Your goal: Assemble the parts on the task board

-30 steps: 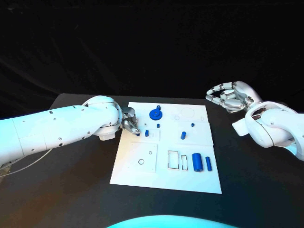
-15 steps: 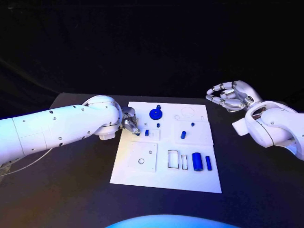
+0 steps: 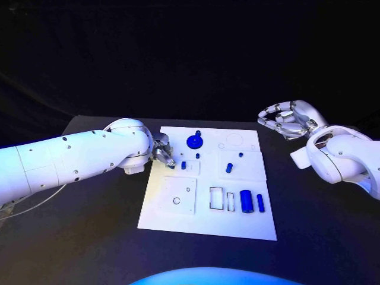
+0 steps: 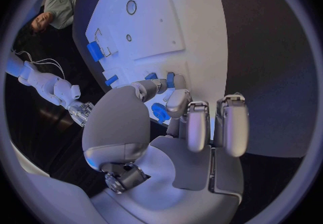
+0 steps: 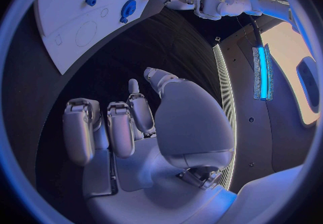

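The white task board (image 3: pixel 209 196) lies flat in the middle of the black table (image 3: pixel 87 237). The left hand (image 3: pixel 162 151) hovers over the board's left edge, fingers (image 4: pixel 176 100) bent down towards the surface beside a small blue peg (image 3: pixel 183 166); whether it actually grips a part cannot be told (the fingertips hide the contact point). The right hand (image 3: pixel 286 120) is raised off the board's far right corner, well apart from it, fingers curled inward around nothing. On the board, a round blue gear with a knob (image 3: pixel 194 142) sits near the far edge, a short blue peg (image 3: pixel 228 168) stands right of centre, and a blue cylinder (image 3: pixel 246 202) lies just beside a slim blue bar (image 3: pixel 260 203) at the near right.
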Tool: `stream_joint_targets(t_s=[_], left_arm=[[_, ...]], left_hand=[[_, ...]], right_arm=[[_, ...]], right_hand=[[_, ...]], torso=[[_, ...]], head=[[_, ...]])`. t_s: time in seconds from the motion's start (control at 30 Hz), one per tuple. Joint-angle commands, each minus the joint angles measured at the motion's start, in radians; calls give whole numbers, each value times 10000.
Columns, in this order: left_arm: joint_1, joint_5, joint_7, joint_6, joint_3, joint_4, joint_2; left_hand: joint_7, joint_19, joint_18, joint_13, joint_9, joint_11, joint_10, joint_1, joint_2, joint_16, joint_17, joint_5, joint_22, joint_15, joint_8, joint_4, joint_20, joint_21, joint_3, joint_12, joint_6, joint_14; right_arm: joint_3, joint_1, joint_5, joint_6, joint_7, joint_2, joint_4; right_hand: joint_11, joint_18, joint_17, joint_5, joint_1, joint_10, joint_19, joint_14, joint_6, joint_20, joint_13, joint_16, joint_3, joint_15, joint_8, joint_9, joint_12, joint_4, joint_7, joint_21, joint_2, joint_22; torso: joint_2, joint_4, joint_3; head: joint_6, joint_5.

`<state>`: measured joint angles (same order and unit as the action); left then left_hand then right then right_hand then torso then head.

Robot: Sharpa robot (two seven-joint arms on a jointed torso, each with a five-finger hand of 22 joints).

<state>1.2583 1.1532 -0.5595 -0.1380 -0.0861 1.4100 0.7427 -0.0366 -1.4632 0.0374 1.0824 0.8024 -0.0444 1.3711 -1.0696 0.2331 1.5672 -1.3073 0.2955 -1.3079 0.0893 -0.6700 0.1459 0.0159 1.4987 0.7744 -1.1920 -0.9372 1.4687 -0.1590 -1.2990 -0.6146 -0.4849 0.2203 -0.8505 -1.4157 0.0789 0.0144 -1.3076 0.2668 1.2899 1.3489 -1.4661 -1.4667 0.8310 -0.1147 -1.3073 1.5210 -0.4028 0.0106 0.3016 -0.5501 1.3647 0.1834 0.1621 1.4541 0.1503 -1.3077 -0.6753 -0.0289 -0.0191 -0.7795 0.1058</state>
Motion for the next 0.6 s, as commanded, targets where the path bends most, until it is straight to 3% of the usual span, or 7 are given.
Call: stream_joint_targets(t_s=[0.03,0.43,0.6], left_arm=[[-12,-130,-41,-145,-4,-9,-33],[-10,-158,-145,-301,-3,-88,-76],[-10,-160,-174,-312,-3,-139,-108]], left_hand=[[139,-520,-98,17,-23,-6,74,83,-6,36,-2635,-26,-1501,80,-16,36,-76,65,50,-48,-209,1021],[180,-562,-117,162,-153,-43,137,598,7,36,-2635,-44,-1586,120,-70,547,-97,110,-720,-149,-386,1021],[182,-563,-118,182,-231,-45,139,715,17,36,-2635,-52,-1591,126,-86,751,-104,110,-1155,-153,-421,1021]], right_arm=[[0,8,-63,123,43,6,1],[0,13,-63,90,54,9,2],[0,14,-63,80,63,9,0]], right_hand=[[-10,202,-1080,69,-21,37,-215,-650,-67,32,-243,-43,-66,-56,37,-16,-37,9,1,-55,-20,-1692],[-13,205,-1076,81,-39,37,-210,-650,-67,36,-229,-47,-70,-60,48,-21,-47,26,-2,-69,-23,-1684],[-14,207,-1067,84,-41,39,-205,-648,-70,36,-230,-51,-72,-60,48,-21,-47,27,-2,-76,-24,-1678]], torso=[[1,6,1],[-8,3,11],[7,2,-2]], head=[[-9,1],[-73,-39],[-78,-28]])
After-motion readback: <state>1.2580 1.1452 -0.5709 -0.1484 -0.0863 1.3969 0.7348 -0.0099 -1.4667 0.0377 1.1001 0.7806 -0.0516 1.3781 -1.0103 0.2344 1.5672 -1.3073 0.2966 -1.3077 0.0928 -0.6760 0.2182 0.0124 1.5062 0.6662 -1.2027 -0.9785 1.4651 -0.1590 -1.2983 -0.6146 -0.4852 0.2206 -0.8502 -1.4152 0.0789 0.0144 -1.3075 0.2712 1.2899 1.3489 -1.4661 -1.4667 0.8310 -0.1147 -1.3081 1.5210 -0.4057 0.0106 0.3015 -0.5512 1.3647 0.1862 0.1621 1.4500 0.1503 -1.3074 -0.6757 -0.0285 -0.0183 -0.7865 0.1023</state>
